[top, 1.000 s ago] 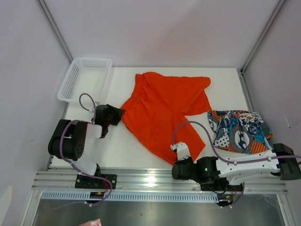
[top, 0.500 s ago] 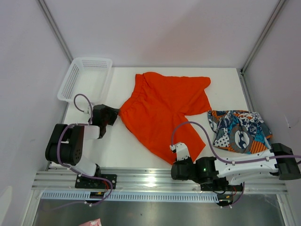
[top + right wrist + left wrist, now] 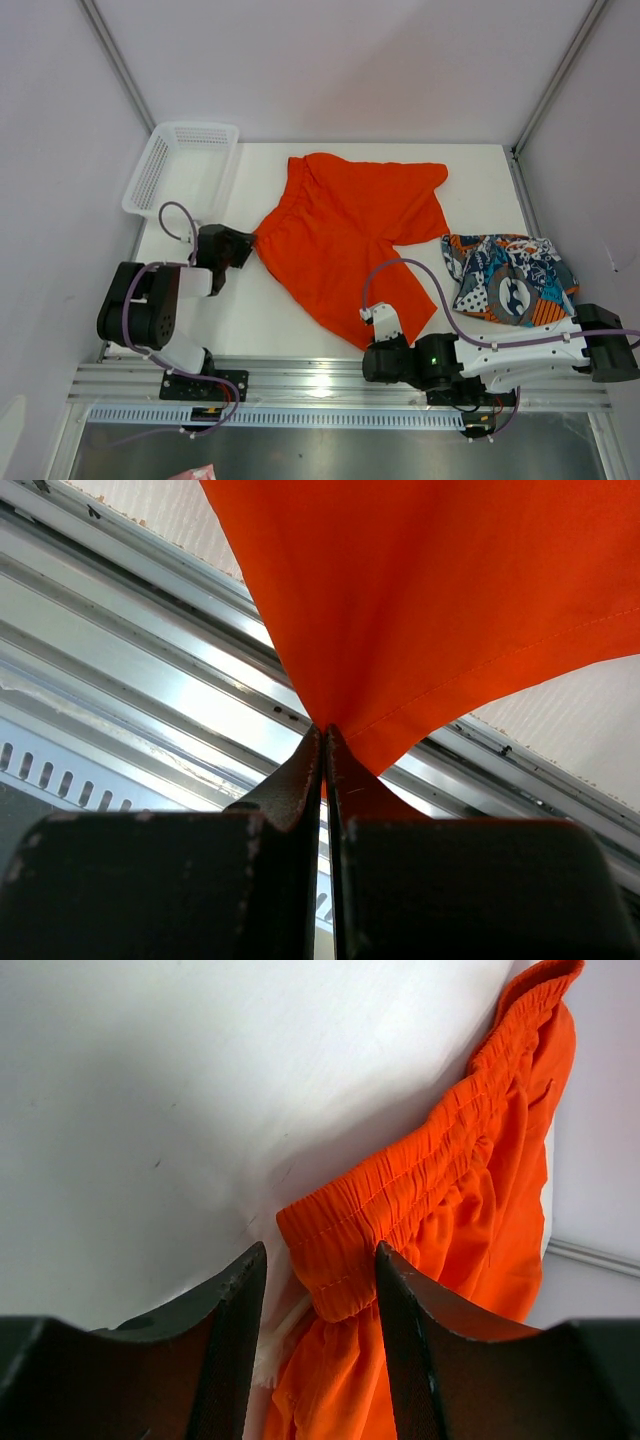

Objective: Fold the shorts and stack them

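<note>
Now the left gripper (image 3: 320,1255) is easing back, narrowing its still-parted jaws around the waistband corner of the orange shorts (image 3: 345,235), lying mid-desk (image 3: 470,165). The right gripper (image 3: 323,735) is clamping their hem at the near edge, so a 2-handed fold is nearing.

Both arms (image 3: 150,305): black joints, white shells; purple cable (image 3: 180,212) loops behind left end effector (image 3: 320,1270), right end effector (image 3: 325,742); fingers (image 3: 280,800) matte black, scuffed.

Place: robot lab test cell
Walls: plain white panels (image 3: 350,60) between aluminium posts (image 3: 115,60)
Bench: white table (image 3: 250,310), slotted aluminium rail (image 3: 320,380) along its near edge
Fixtures: cabled left arm (image 3: 140,305) and right arm (image 3: 430,360) bolted to the rail
</note>
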You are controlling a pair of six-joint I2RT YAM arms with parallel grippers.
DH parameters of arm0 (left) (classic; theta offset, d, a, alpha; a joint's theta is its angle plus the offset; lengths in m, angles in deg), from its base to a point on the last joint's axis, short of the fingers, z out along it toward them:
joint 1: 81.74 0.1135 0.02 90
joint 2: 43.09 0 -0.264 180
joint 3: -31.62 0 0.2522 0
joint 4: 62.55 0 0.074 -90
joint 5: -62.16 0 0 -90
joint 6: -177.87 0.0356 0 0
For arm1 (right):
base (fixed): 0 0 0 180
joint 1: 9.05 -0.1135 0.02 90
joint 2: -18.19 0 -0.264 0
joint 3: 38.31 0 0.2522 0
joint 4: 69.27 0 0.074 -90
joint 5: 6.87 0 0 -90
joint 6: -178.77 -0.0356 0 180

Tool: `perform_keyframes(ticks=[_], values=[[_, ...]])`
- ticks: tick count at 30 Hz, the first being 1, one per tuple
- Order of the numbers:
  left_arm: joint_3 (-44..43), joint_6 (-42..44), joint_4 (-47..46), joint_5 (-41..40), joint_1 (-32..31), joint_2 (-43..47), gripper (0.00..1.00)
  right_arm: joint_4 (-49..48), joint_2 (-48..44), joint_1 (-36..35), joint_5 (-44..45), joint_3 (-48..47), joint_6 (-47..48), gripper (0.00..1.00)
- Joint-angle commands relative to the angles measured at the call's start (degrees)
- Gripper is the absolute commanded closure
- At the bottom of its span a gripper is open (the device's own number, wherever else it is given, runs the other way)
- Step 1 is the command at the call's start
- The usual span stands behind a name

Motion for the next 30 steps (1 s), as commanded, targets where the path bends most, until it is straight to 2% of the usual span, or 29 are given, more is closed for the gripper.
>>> perform_keyframes(ticks=[1, 3, 9, 10, 11, 13, 18, 22, 27, 30], values=[[0.73, -1.56, -2.88, 1.02, 0.36, -1.16, 0.49, -1.12, -0.35, -0.05, 1.19, 0.48, -0.61, 1.00], [0.29, -1.99, -3.85, 1.29, 0.36, -2.65, 0.51, -1.13, -0.35, -0.05, 1.19, 0.48, -0.52, 1.00], [-0.24, -2.96, -8.42, 1.99, 0.36, -5.91, 0.71, -0.69, -0.43, 0.03, 1.02, 0.39, -0.69, 1.00], [-0.59, -3.14, -8.69, 1.91, 0.44, -6.17, 0.78, -0.69, -0.52, -0.05, 0.75, 0.48, -0.61, 1.00], [-0.77, -2.88, -9.12, 1.82, 0.36, -6.26, 0.89, -0.95, -0.35, -0.14, 0.58, 0.48, 0.09, 1.00], [-2.16, -2.17, -8.95, 1.99, 0.36, -5.91, 1.00, -1.65, -0.17, -0.49, -0.38, 0.57, 1.32, 1.00], [-4.19, 3.53, 0.43, -0.90, 0.36, -1.35, 1.00, -4.55, 1.67, -3.74, -1.88, -0.57, 5.54, 1.00], [-5.69, 10.02, 13.06, -7.49, 0.44, 4.80, 1.00, -5.61, 3.43, -8.74, -1.54, -3.55, 10.10, 1.00], [-4.55, 13.20, 24.43, -11.01, 0.36, 14.38, 1.00, -2.36, 7.11, -18.49, 4.42, -12.51, 13.10, 1.00], [-3.23, 14.00, 33.65, -14.52, 0.53, 21.83, 1.00, 0.54, 8.70, -21.05, 7.68, -17.16, 13.28, 1.00]])
